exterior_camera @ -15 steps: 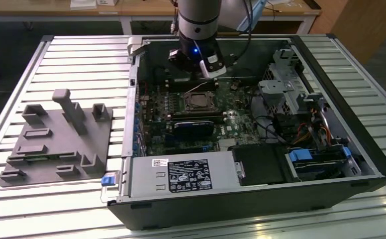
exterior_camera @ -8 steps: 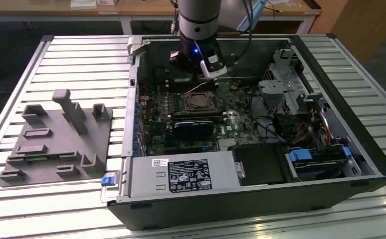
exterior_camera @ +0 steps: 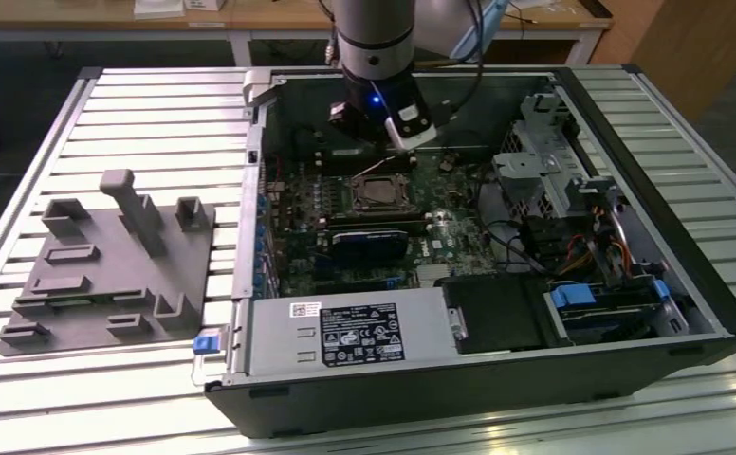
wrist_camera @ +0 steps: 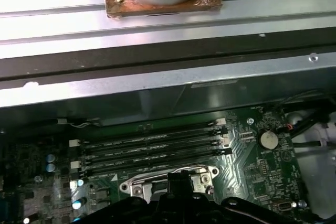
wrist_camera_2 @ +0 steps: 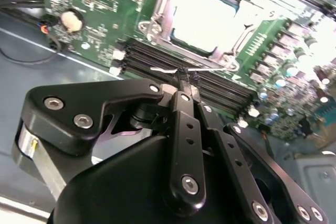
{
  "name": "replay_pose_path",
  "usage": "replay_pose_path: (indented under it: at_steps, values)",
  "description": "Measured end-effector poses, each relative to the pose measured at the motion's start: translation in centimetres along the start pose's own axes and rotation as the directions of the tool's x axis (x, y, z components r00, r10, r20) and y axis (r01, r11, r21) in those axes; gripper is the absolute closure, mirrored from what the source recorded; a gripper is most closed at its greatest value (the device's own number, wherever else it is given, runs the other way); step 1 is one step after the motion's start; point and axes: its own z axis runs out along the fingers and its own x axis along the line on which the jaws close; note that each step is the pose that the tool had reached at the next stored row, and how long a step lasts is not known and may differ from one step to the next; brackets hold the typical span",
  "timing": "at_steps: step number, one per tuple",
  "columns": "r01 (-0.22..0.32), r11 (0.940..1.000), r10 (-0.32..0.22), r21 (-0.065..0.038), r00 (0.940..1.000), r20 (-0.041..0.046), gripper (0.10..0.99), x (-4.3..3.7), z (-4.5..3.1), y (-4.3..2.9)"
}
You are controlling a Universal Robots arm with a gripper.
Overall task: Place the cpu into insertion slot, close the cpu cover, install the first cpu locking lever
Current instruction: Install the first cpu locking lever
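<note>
Hand (wrist_camera_2: 186, 80), centre of the second wrist view: fingers (wrist_camera_2: 181, 114) drawn narrow, tips together against a thin wire locking lever (wrist_camera_2: 164, 69) that sticks up from the cpu socket, crossing over the memory slots (wrist_camera_2: 152, 59). Cannot tell whether the wire is pinched or only touched.

Cpu (wrist_camera_2: 207, 22), upper centre of that view: pale face bright, seated in the insertion slot (exterior_camera: 353, 194). Cpu cover (wrist_camera_2: 157, 22) lies flat as a frame around it.

Exterior view: arm (exterior_camera: 371, 38) at upper centre, over the open computer case (exterior_camera: 671, 303) on the slatted table (exterior_camera: 153, 104). Grey fixture (exterior_camera: 102, 275) at left of frame, well apart.
</note>
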Motion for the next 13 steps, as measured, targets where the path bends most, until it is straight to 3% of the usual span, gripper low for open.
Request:
replay_pose_path:
  at_steps: [2, 4, 9, 13]
  values:
    - [0.005, 1.0, -0.005, -0.003, 0.9998, 0.0182, 0.98, 0.03, 0.09, -0.03]
    - [0.007, 1.0, -0.007, -0.005, 0.9996, 0.0276, 0.98, 0.08, 0.28, -0.08]
    - [0.007, 1.0, -0.007, -0.004, 0.9996, 0.0289, 0.98, 0.13, 0.67, -0.15]
    - [0.0, 1.0, 0.0, 0.004, 0.9995, 0.0322, 0.98, 0.17, 0.87, -0.1]
